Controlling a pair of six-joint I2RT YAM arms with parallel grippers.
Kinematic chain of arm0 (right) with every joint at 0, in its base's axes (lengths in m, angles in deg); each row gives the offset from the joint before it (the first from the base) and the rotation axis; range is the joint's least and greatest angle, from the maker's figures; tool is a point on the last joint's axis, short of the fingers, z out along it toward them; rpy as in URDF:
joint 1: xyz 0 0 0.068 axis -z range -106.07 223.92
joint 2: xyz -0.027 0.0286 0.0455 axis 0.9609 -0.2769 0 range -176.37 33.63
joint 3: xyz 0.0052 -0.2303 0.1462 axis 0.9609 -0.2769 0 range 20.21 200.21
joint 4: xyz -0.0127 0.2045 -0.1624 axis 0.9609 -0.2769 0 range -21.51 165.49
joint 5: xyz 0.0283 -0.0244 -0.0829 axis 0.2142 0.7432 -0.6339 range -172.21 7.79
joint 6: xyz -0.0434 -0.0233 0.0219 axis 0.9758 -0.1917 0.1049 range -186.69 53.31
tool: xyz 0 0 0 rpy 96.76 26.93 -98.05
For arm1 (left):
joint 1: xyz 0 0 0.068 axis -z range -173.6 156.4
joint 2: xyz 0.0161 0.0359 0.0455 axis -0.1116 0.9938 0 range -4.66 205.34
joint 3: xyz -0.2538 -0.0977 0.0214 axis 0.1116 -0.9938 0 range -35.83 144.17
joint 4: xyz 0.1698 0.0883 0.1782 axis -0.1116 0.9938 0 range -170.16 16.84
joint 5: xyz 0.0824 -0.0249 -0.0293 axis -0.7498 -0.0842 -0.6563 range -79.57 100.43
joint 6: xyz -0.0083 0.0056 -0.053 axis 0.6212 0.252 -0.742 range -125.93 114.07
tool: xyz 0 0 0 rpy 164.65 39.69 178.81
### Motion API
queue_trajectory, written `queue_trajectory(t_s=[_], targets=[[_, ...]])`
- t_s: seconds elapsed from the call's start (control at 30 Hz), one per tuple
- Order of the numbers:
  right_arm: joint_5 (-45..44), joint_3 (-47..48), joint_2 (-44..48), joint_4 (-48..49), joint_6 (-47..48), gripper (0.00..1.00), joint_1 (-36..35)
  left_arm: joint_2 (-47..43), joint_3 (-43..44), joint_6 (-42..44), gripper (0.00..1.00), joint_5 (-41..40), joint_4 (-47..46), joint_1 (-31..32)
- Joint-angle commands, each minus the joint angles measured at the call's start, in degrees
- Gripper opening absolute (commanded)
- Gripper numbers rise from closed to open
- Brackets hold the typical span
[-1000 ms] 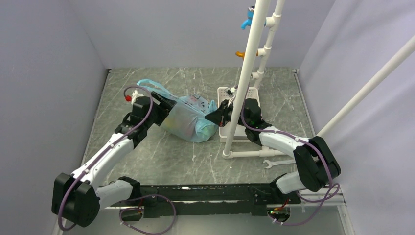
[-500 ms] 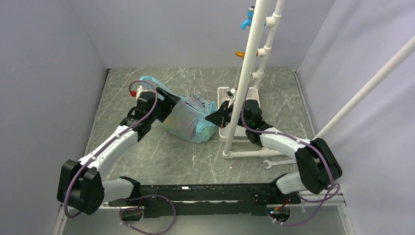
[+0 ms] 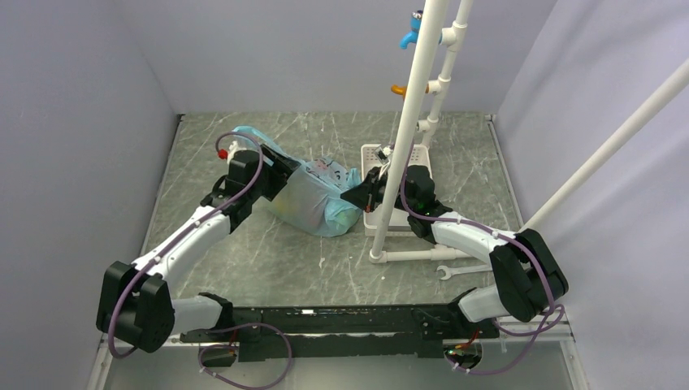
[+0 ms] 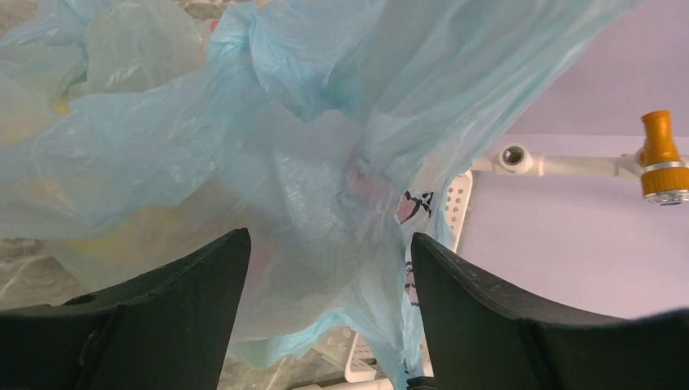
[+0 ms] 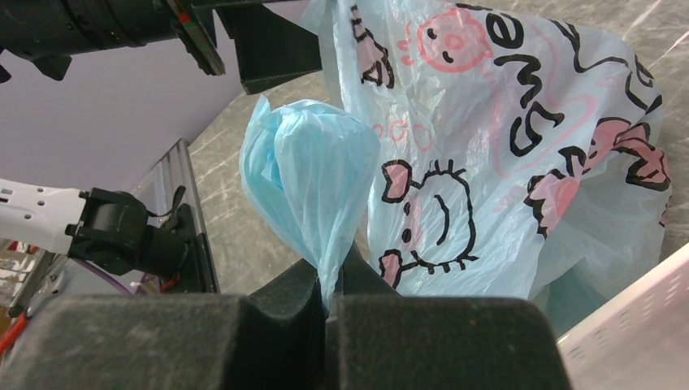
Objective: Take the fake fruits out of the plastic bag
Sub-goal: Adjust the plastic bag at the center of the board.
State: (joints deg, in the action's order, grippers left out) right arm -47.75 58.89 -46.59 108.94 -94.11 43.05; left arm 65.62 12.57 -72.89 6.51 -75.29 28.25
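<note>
Right wrist view: right tool (image 5: 329,286) pinches a twisted handle (image 5: 313,175) of the blue plastic bag (image 5: 520,187) while left tool (image 4: 329,244) gapes wide at its side.

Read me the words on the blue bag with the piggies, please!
"Sw" and "e": black letters on the plastic bag, right wrist view; folds hide the rest of the word.
Too crumpled to read: the dark print on the same bag, left wrist view.
Nothing else carries readable text.
</note>
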Motion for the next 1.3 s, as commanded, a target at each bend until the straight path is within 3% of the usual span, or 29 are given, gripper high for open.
queue_trajectory(t_s=[0.0,0.27,0.37,0.5,0.63,0.77,0.87,1.0,1.17,1.27], targets=[[-0.2,-0.3,1.3,2.7,0.7,0.00,-0.4,1.2,1.4,-0.7,0.75,0.1,-2.6,0.2],[-0.6,0.5,0.9,1.0,1.3,0.00,-0.5,1.2,1.9,0.4,0.59,-0.6,-1.7,0.2],[-1.1,1.4,0.8,-2.0,2.2,0.22,-0.6,0.2,1.3,1.3,0.51,0.0,-2.0,0.2],[-0.3,6.8,0.2,-14.8,4.5,0.39,0.8,-1.3,0.8,4.6,0.42,1.2,-2.7,0.2],[2.5,11.8,0.2,-23.9,6.3,0.66,3.0,-2.5,0.6,10.0,0.28,2.6,-3.7,0.2],[1.9,14.6,3.3,-29.4,7.2,0.82,4.8,-2.3,1.9,15.0,0.23,4.1,-3.3,0.2],[1.9,18.5,4.0,-32.9,8.8,0.91,6.4,-1.1,3.3,17.2,0.11,6.5,-2.5,0.2],[1.5,26.3,0.8,-39.4,12.3,0.94,7.3,-0.5,3.6,18.2,0.00,7.9,-1.7,0.2],[-1.2,32.9,-1.7,-42.8,16.7,0.99,7.4,-1.6,1.5,19.1,0.00,9.7,-2.1,0.2],[3.2,37.4,-5.6,-44.6,21.6,0.99,7.4,-1.4,2.3,20.8,0.00,11.9,-0.4,0.2]])
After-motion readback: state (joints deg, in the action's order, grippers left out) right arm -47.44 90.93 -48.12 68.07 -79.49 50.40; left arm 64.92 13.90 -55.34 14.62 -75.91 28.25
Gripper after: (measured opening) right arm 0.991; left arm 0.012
